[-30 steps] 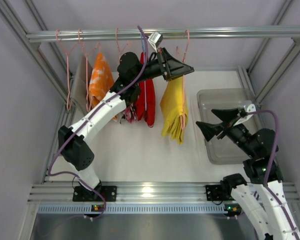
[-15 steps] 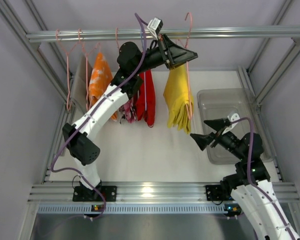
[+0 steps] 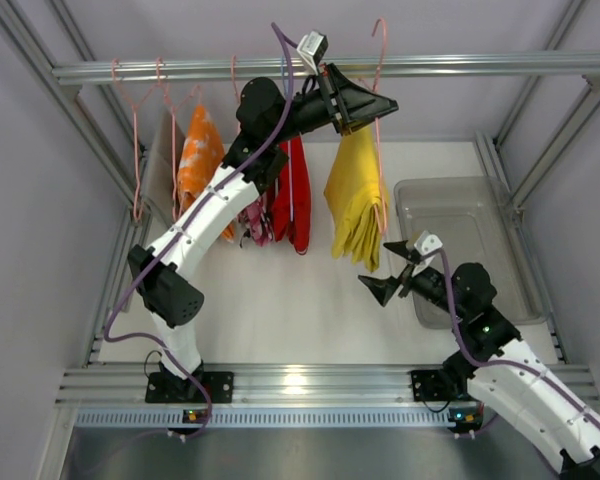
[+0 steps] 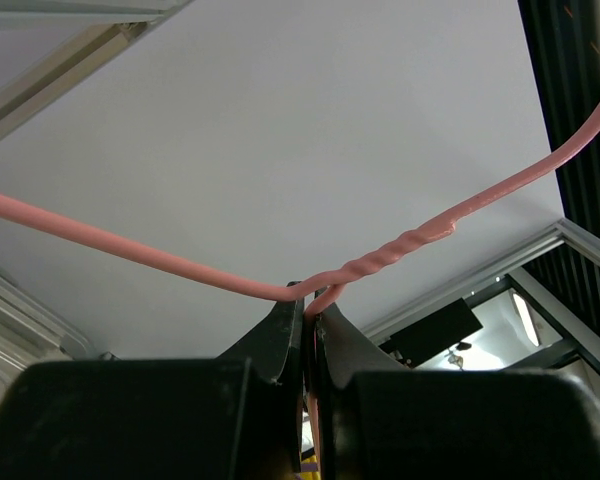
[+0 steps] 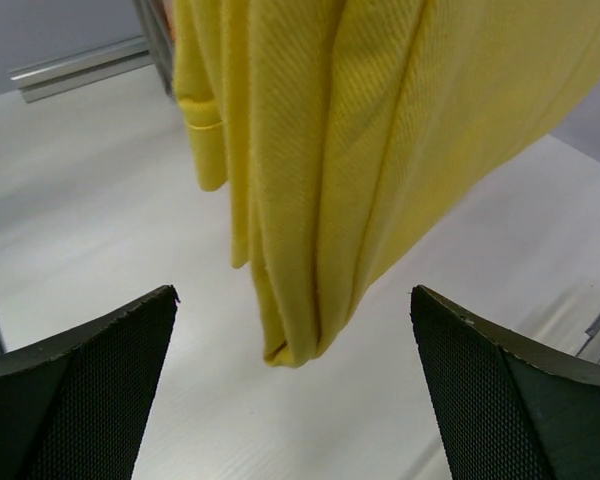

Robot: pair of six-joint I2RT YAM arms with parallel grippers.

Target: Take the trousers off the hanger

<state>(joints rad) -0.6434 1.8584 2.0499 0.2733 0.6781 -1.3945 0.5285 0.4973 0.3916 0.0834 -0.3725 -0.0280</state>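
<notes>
Overhead view:
- Your left gripper (image 3: 385, 104) is up at 12 o'clock of the table (image 3: 280, 310), just on the near side of the rail (image 3: 500, 66), with the arm stretched long from its base.
- The trousers (image 3: 355, 190) hang folded lengthwise below that gripper. They run down toward 6 o'clock and swing free above the table.
- The hook top of the hanger shows on the 12 o'clock side of the rail. I cannot tell whether it touches the rail.
- At 9 o'clock of the trousers a red garment (image 3: 298, 195) hangs from the rail. An orange garment (image 3: 200, 150) hangs further out the same way.
- The bin (image 3: 490, 225) sits at 3 o'clock of the table.
- Your right gripper (image 3: 380, 270) is at 5 o'clock of the trousers' lower end, near it but apart. It points toward 10 o'clock, and its body is over the bin's 9 o'clock edge.

Left wrist view:
- The jaws are pinched tight on the wire of the hanger (image 4: 395, 250), just below the twisted neck.
- One shoulder of the wire runs off toward 9 o'clock. The neck climbs toward 2 o'clock.

Right wrist view:
- The jaws are spread wide, with nothing between the fingers (image 5: 90, 390).
- The bottom fold of the trousers hangs centred in the gap at 12 o'clock. It is clear of both pads, and bare table shows beneath it.
- A hem edge shows on the trousers at 10 o'clock.
</notes>
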